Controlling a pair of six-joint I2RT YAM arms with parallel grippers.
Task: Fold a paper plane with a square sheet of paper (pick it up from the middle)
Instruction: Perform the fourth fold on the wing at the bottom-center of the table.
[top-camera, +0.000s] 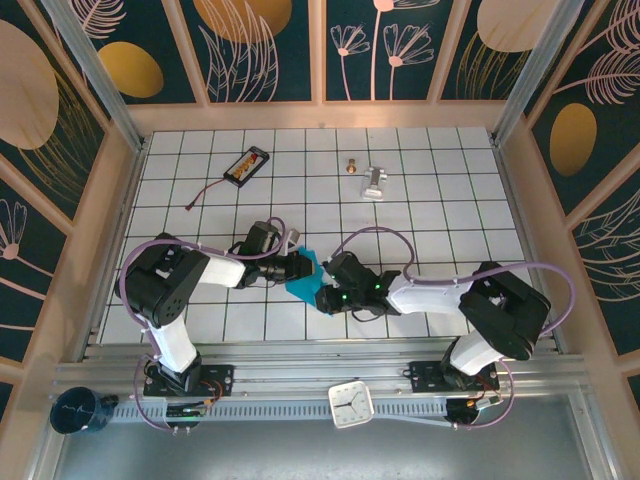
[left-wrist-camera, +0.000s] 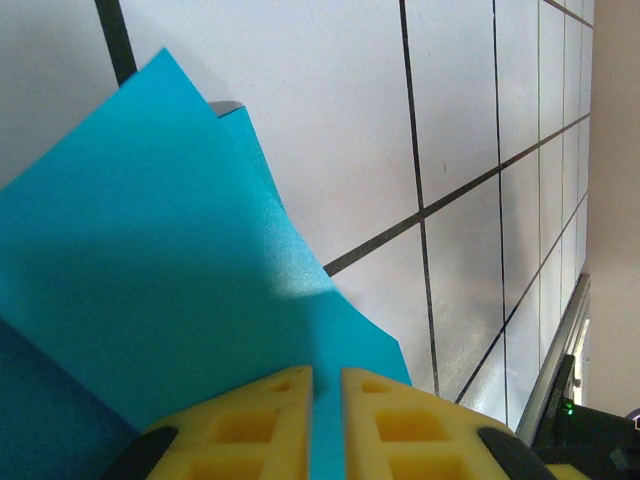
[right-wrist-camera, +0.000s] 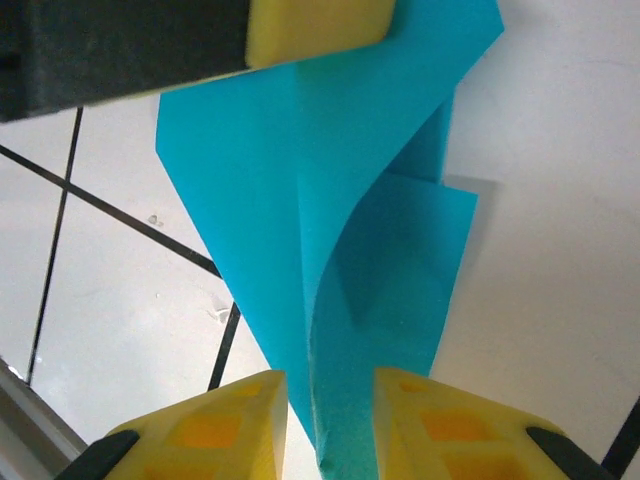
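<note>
Yellow ridged fingers (left-wrist-camera: 270, 420) of the left hand (left-wrist-camera: 327, 390) sit at the bottom edge of the left wrist view. They are nearly closed, and the teal-blue paper sheet (left-wrist-camera: 170, 260) is pinched in the thin slit between them. From that grip the sheet fans up and to the left of the frame, its pointed corner reaching the upper left. A darker layer of it shows at the lower left, above the white grid-tiled desk (left-wrist-camera: 480, 100).

In the right wrist view the right hand (right-wrist-camera: 330, 410) is at the bottom, its yellow fingers (right-wrist-camera: 440, 430) standing a little apart. A curled fold of the sheet (right-wrist-camera: 260, 170) runs down between them. It lies close against the finger at the right of the frame. A sliver of white desk (right-wrist-camera: 560, 200) shows between the fold and the other finger, so this hand is loosely open, not clamped. At the top of that frame the left hand's yellow pad (right-wrist-camera: 320, 25) holds the sheet's far end.

From above, the two hands meet in the lower middle of the desk (top-camera: 450, 200). The left hand (top-camera: 298, 264) and right hand (top-camera: 328, 285) are on either side of the partly folded sheet (top-camera: 303, 285). A black rectangular battery pack with a red wire (top-camera: 246, 165) lies toward the desk's upper left. A small silver metal piece (top-camera: 374, 181) lies in the upper middle.
</note>
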